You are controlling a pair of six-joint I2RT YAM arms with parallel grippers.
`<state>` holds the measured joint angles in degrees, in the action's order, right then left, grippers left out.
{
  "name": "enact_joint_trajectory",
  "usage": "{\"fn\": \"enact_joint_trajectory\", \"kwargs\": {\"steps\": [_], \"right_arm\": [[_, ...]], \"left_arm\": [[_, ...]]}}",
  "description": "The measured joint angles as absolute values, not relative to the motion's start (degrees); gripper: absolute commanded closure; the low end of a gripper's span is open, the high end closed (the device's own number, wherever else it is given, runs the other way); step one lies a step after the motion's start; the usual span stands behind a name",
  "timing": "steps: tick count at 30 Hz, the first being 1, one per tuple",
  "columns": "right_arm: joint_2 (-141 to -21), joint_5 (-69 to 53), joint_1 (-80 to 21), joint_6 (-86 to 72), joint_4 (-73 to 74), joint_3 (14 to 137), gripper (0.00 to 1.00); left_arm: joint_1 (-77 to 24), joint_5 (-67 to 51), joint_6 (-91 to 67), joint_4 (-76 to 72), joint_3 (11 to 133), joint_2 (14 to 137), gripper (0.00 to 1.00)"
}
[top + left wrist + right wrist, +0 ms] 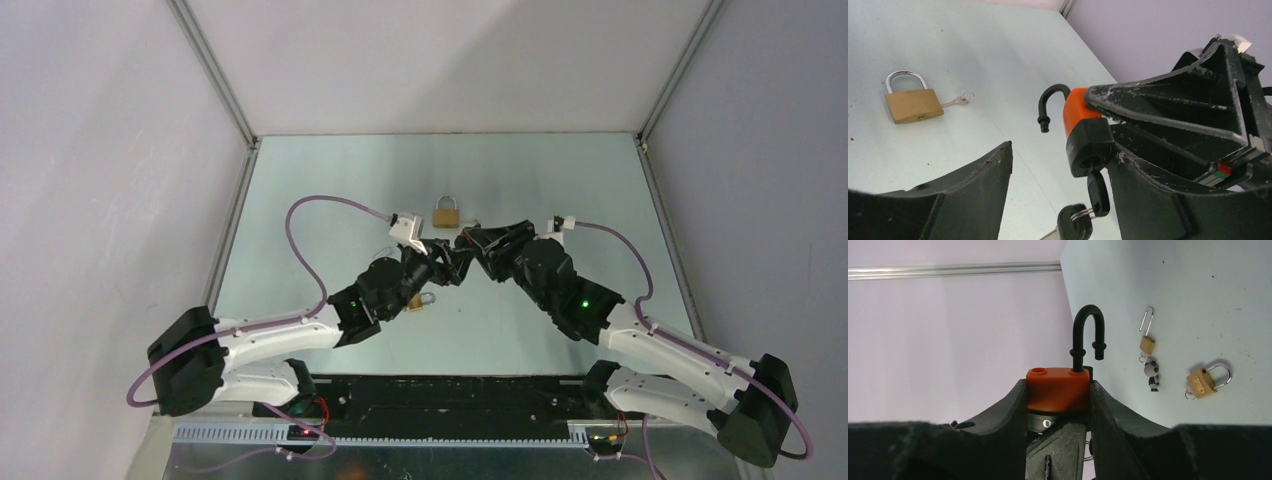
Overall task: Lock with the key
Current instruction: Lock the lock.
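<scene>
An orange-and-black padlock is held in the air in my right gripper, which is shut on its body. Its black shackle is swung open, one end free. In the left wrist view the padlock shows a black-headed key in its bottom keyhole, with a second key hanging from the ring. My left gripper is open, its fingers wide apart on either side of the key and not touching it. In the top view both grippers meet at mid-table.
A brass padlock with a small key lies on the table just beyond the grippers; it also shows in the left wrist view. A smaller brass padlock with a panda charm lies nearer the left arm.
</scene>
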<state>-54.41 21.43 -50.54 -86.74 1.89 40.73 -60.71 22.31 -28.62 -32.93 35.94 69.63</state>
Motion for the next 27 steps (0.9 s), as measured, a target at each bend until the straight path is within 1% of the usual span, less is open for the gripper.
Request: {"fn": "enact_joint_trajectory", "kwargs": {"steps": [3,5,10,14,16,17,18,19,20,21,22,24,26,27], "right_arm": [[-54.6,21.0,-50.7,-86.8,1.8,40.7,0.80],[-54.8,20.8,-50.8,-86.8,1.8,40.7,0.80],[-55.0,20.5,-50.8,-87.0,1.8,40.7,0.80],[-55.2,20.4,-50.8,-87.0,1.8,40.7,0.79],[-55.3,20.3,-50.8,-87.0,1.8,40.7,0.78],[-55.4,20.2,-50.8,-87.0,1.8,40.7,0.77],[-55.5,20.1,-50.8,-87.0,1.8,40.7,0.70],[-55.6,20.1,-50.8,-87.0,1.8,40.8,0.65],[-55.7,20.1,-50.8,-87.0,1.8,40.8,0.54],[-55.9,20.1,-50.8,-87.0,1.8,40.8,0.47],[-55.9,20.1,-50.8,-87.1,1.8,40.8,0.33],[-55.8,20.3,-50.7,-86.7,1.8,40.9,0.20],[-55.1,20.3,-50.5,-85.6,2.3,41.0,0.13],[-54.4,20.2,-50.3,-84.8,3.0,41.0,0.12]], "left_arm": [[-60.8,22.5,-28.6,-33.1,36.1,69.6,0.22],[-60.8,22.5,-28.5,-33.1,36.1,69.6,0.21],[-60.8,23.0,-28.6,-33.4,36.2,69.7,0.35],[-60.9,23.6,-29.1,-33.5,36.2,69.8,0.41],[-61.0,23.8,-29.5,-33.5,36.2,69.8,0.49],[-61.0,23.8,-29.7,-33.5,36.2,69.8,0.61],[-61.1,23.8,-29.9,-33.6,36.2,69.8,0.68],[-61.2,23.6,-30.2,-33.8,36.2,69.8,0.84],[-61.4,23.4,-30.3,-33.8,36.3,69.8,0.91],[-61.6,23.3,-30.2,-33.7,36.4,69.8,0.98],[-61.6,23.4,-30.1,-33.7,36.5,69.8,0.99],[-61.6,23.8,-29.9,-33.5,36.5,69.8,1.00],[-61.3,24.2,-29.4,-32.7,36.5,69.8,1.00],[-61.1,24.3,-28.9,-32.3,36.4,69.8,1.00]]}}
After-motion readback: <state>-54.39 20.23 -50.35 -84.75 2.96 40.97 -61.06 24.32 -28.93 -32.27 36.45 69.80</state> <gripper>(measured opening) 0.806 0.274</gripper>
